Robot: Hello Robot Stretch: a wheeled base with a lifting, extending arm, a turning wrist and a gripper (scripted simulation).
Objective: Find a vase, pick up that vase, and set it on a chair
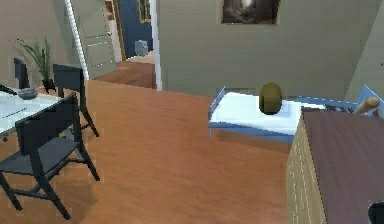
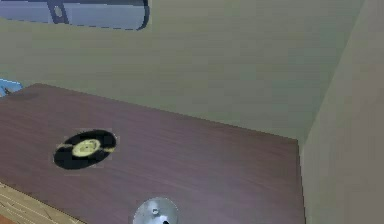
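An olive-brown, egg-shaped thing [image 1: 270, 98], possibly a vase, stands on a white bed with a blue frame [image 1: 245, 118] right of the middle of the forward view. Two dark chairs stand at the forward view's left beside a white table [image 1: 12, 115]. The nearer chair [image 1: 48, 150] is in the foreground, and the farther chair [image 1: 72, 88] is behind it.
A dark brown dresser top [image 1: 350, 160] takes up the forward view's lower right. In the arm side view the dresser top [image 2: 210, 160] carries a black record [image 2: 85, 149] and a round silvery thing [image 2: 157, 212]. Bare wooden floor [image 1: 160, 150] lies between chairs and bed. A doorway [image 1: 130, 40] opens at the back.
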